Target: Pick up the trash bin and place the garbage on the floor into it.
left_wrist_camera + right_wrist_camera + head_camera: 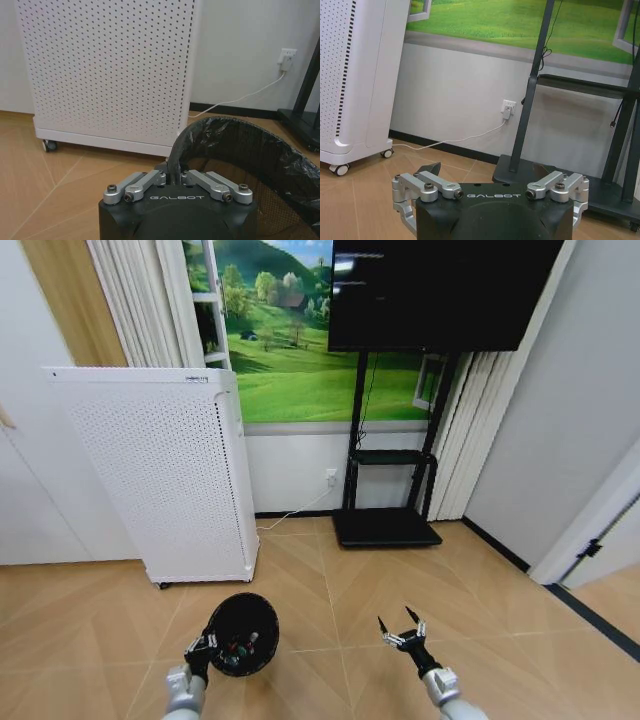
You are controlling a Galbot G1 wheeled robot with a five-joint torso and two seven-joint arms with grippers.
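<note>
Bin (243,632) upright, left claw (204,650) gripping rim

Black round bin (243,632) sitting upright, lower centre-left of head frame, bag-lined, garbage (240,649) lying inside, red and green bits showing.

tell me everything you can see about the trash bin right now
The trash bin is small, round and black, looking like plastic mesh, lined with a crinkled black bag folded over its rim. It stands upright, open mouth up, over the wooden floor just in front of the white perforated appliance. Small red, white and green items lie inside. The left gripper is shut on its near rim; whether its base touches the floor cannot be told.
</note>
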